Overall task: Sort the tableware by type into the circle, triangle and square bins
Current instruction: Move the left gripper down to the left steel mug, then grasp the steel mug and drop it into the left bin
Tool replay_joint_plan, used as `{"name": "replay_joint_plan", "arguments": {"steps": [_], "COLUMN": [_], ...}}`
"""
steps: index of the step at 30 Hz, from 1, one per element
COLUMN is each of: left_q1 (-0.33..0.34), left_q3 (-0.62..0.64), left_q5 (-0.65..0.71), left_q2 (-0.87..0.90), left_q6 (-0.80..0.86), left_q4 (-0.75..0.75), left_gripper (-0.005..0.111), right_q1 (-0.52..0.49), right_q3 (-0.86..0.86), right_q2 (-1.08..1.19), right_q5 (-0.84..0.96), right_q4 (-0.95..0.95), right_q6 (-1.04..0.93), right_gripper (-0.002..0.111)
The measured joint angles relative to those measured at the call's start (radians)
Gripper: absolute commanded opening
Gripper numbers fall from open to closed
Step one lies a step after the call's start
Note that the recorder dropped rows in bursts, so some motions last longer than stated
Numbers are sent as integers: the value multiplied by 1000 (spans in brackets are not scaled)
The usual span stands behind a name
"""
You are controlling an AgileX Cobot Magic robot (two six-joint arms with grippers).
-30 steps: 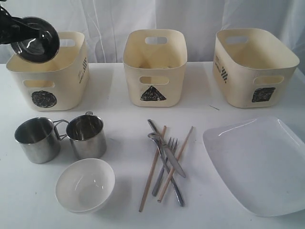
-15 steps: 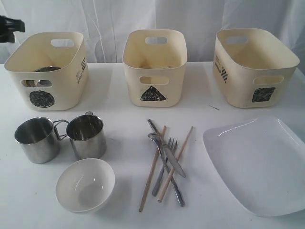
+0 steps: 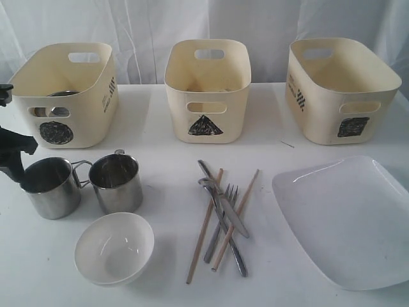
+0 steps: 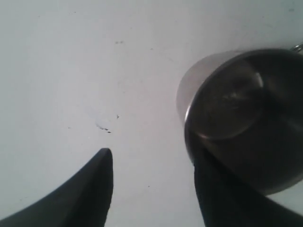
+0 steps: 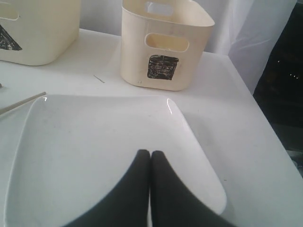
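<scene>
My left gripper (image 3: 14, 167) stands open at the table's left edge, right beside the left steel mug (image 3: 51, 188). In the left wrist view the left gripper (image 4: 151, 163) has bare table between its fingers, and one finger (image 4: 215, 189) overlaps the rim of that mug (image 4: 246, 109). A second mug (image 3: 117, 183) and the white bowl (image 3: 114, 248) stand close by. The steel bowl (image 3: 62, 93) lies in the circle bin (image 3: 89, 125). The triangle bin (image 3: 208, 77) and square bin (image 3: 332, 96) stand at the back. My right gripper (image 5: 150, 154) is shut, over the white plate (image 5: 94, 137).
Knife (image 3: 231, 217), fork (image 3: 222, 211), spoon (image 3: 206, 183) and two wooden chopsticks (image 3: 202, 236) lie crossed in a pile mid-table. The plate (image 3: 351, 217) fills the front right corner. White curtains hang behind the bins.
The left gripper let the steel bowl drop into the circle bin, opened wider, and came down from above that bin to the left mug. The right gripper has not moved.
</scene>
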Motion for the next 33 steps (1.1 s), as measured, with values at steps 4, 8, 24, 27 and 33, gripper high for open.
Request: {"name": "replay_joint_plan", "arguments": {"steps": [4, 8, 24, 27, 33], "left_q1": [0, 0, 0, -1, -1], "left_q3": [4, 4, 4, -29, -239], "left_q5": [-32, -74, -151, -129, -86], "left_q2": [-2, 0, 124, 78, -89], "left_q6": [12, 12, 12, 12, 12], "left_q4": [-44, -102, -149, -82, 92], "left_gripper": [56, 56, 1, 0, 0], "right_q1": [0, 0, 0, 0, 0], "right_q3": [0, 0, 0, 0, 0], "right_q2": [0, 0, 0, 0, 0], "right_q5": [0, 0, 0, 0, 0], "right_q4": [0, 0, 0, 0, 0], "right_q6": [0, 0, 0, 0, 0], "right_gripper": [0, 0, 0, 0, 0]}}
